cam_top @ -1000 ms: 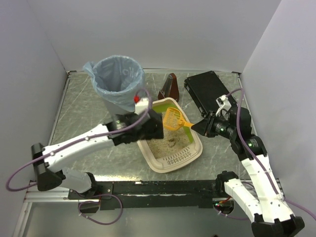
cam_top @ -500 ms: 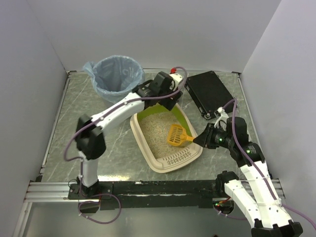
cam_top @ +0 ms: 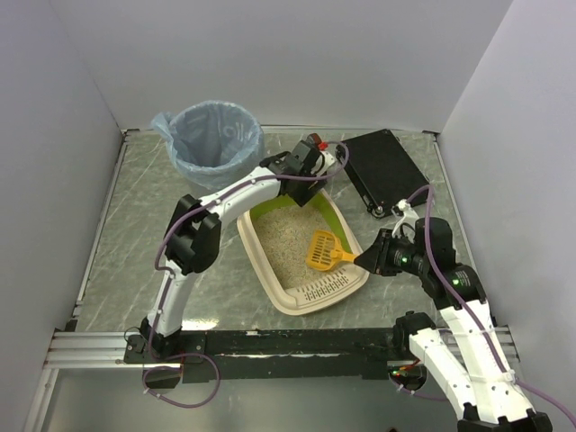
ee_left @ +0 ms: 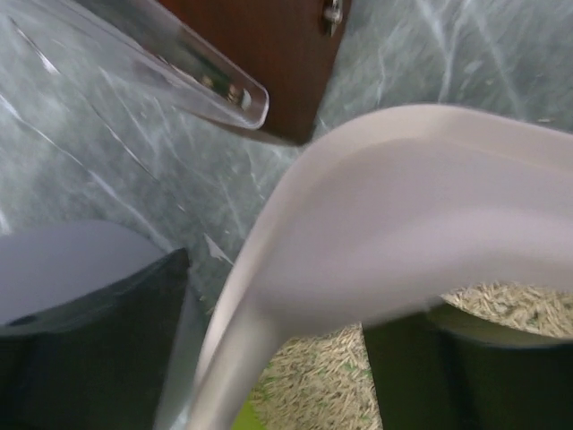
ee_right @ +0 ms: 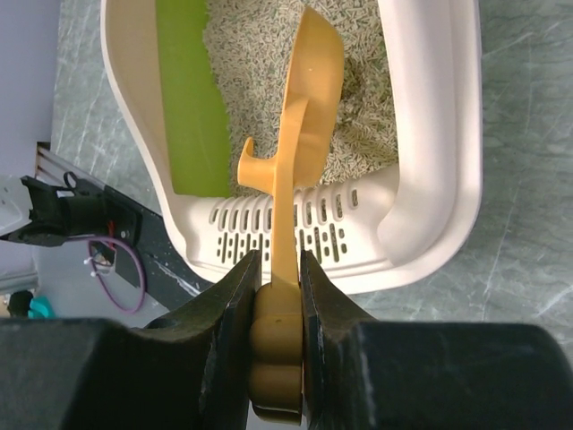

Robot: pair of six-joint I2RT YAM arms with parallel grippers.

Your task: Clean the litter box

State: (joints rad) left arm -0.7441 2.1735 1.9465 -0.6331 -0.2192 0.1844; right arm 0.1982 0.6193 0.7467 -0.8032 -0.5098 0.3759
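Two shifts: our left gripper (cam_top: 304,178) is now straddling, jaws apart, the far rim of the shallow cream-beige plastic litter box (cam_top: 317,292) lying between both arms. Our right gripper (ee_right: 277,269), clamping the orange plastic scoop (cam_top: 321,249), is lowering it onto the sandy litter (cam_top: 286,236), so we are judging scooping ready.

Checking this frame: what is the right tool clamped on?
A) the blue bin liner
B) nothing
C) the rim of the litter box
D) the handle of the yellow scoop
D: the right wrist view shows the right tool pinching the yellow scoop by its handle, with the scoop's head over the litter box.
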